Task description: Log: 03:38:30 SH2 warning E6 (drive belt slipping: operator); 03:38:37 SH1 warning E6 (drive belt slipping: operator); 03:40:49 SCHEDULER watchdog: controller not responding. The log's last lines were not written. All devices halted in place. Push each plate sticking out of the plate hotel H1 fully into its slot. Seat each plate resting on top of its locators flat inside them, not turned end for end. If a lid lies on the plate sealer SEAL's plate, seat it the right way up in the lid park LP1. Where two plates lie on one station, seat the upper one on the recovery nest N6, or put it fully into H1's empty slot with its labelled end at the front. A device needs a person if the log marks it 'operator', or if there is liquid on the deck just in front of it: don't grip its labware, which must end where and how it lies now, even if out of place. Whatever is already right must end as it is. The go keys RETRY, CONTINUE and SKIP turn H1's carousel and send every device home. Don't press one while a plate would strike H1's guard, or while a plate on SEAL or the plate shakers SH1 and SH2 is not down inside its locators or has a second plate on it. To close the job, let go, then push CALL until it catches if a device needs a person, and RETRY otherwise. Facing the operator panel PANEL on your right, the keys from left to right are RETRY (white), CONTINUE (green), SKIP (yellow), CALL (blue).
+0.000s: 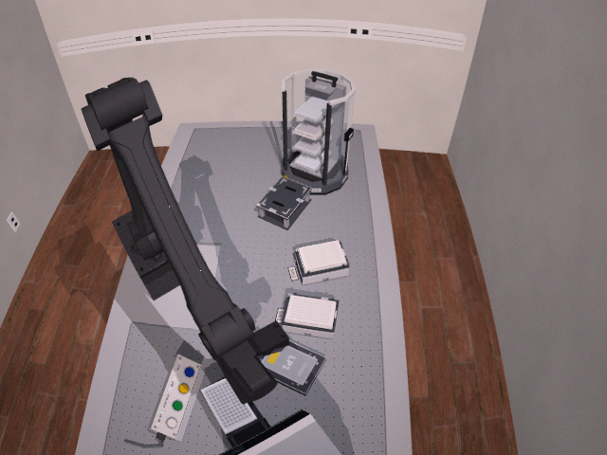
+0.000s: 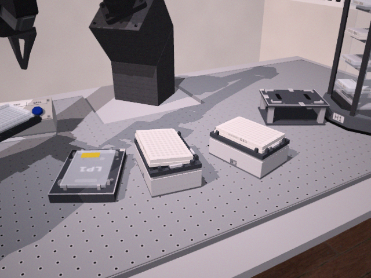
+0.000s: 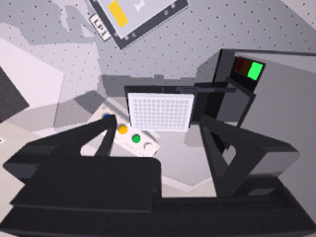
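Wrist view looks down past the two dark fingers, which stand wide open with nothing between them. Far below them sits a white plate point(image 3: 160, 112) on the black tray of a grey machine point(image 3: 281, 99) with a green light. Just beside the plate lies the key panel point(image 3: 129, 135), with blue, yellow, green and white keys in a row. The left finger covers part of the blue key point(image 3: 107, 117). From the top, the big dark arm point(image 1: 161, 229) hangs over the near corner of the worktop point(image 1: 342, 342) and hides part of the lid park point(image 1: 313, 372), which has a clear lid with a yellow mark lying in it. Two white boxes stand further along, each with a white plate on top. The nearer plate point(image 2: 163, 146) looks tilted on its pegs. The farther plate point(image 2: 250, 132) looks flat. Beyond them are a black nest point(image 2: 292, 97) and the tall plate tower point(image 1: 285, 127).
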You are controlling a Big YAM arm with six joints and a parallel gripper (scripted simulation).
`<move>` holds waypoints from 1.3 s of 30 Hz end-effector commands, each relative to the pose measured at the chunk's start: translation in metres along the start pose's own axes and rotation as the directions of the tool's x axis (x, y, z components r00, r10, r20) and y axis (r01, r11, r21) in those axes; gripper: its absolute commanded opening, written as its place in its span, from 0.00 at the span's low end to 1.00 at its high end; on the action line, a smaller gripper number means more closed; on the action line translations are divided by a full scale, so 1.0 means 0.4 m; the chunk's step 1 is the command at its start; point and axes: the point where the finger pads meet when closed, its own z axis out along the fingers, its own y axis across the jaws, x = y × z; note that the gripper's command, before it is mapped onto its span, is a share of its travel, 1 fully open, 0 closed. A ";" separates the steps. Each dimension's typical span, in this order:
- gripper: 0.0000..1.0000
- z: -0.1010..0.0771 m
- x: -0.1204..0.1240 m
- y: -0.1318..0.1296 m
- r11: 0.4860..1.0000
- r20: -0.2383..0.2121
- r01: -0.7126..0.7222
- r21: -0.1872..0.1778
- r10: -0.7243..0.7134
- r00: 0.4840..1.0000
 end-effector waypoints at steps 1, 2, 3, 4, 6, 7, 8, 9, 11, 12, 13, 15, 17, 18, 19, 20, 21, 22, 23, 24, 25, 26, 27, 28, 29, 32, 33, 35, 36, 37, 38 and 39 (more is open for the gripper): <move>1.00 0.025 -0.005 -0.010 1.000 0.004 0.008 0.012 -0.008 1.000; 1.00 0.032 -0.005 -0.010 1.000 0.004 0.008 0.012 -0.008 1.000; 1.00 0.038 -0.006 -0.012 1.000 0.004 0.008 0.014 -0.008 1.000; 1.00 0.038 -0.006 -0.012 1.000 0.004 0.008 0.014 -0.008 1.000; 1.00 0.029 -0.008 -0.045 0.999 0.006 0.008 0.039 -0.008 1.000; 1.00 0.043 -0.008 -0.029 1.000 0.005 0.008 0.027 -0.008 1.000; 1.00 0.057 -0.007 -0.013 1.000 0.005 0.008 0.015 -0.008 1.000; 1.00 0.062 -0.006 -0.009 1.000 0.005 0.008 0.012 -0.008 1.000; 1.00 0.034 -0.004 -0.038 0.999 0.004 0.002 0.039 -0.002 1.000; 1.00 0.034 -0.004 -0.038 0.999 0.004 0.002 0.039 -0.002 1.000; 1.00 0.034 -0.004 -0.038 0.999 0.004 0.002 0.039 -0.002 1.000; 1.00 0.034 -0.004 -0.038 0.999 0.004 0.002 0.039 -0.002 1.000; 1.00 0.034 -0.004 -0.038 0.999 0.004 0.002 0.039 -0.002 1.000; 1.00 0.034 -0.004 -0.038 0.999 0.004 0.002 0.039 -0.002 1.000; 1.00 0.034 -0.004 -0.038 0.999 0.004 0.002 0.039 -0.002 1.000; 1.00 0.034 -0.004 -0.038 0.999 0.004 0.002 0.039 -0.002 1.000; 1.00 0.034 -0.004 -0.038 0.999 0.004 0.002 0.039 -0.002 1.000; 1.00 0.034 -0.004 -0.038 0.999 0.004 0.002 0.039 -0.002 1.000; 1.00 0.034 -0.004 -0.038 0.999 0.004 0.002 0.039 -0.002 1.000; 1.00 0.034 -0.004 -0.038 0.999 0.004 0.002 0.039 -0.002 1.000; 1.00 0.034 -0.004 -0.038 0.999 0.004 0.002 0.039 -0.002 1.000; 1.00 0.034 -0.004 -0.038 0.999 0.004 0.002 0.039 -0.002 1.000; 1.00 0.034 -0.004 -0.038 0.999 0.004 0.002 0.039 -0.002 1.000; 1.00 0.034 -0.004 -0.038 0.999 0.004 0.002 0.039 -0.002 1.000; 1.00 0.034 -0.004 -0.038 0.999 0.004 0.002 0.039 -0.002 1.000; 1.00 0.034 -0.004 -0.038 0.999 0.004 0.002 0.039 -0.002 1.000; 1.00 0.034 -0.004 -0.038 0.999 0.004 0.002 0.039 -0.002 1.000; 1.00 0.034 -0.004 -0.038 0.999 0.004 0.002 0.039 -0.002 1.000; 1.00 0.034 -0.004 -0.038 0.999 0.004 0.002 0.039 -0.002 1.000; 1.00 0.034 -0.004 -0.038 0.999 0.004 0.002 0.039 -0.002 1.000; 1.00 0.034 -0.004 -0.038 0.999 0.004 0.002 0.039 -0.002 1.000; 1.00 0.034 -0.004 -0.038 0.999 0.004 0.002 0.039 -0.002 1.000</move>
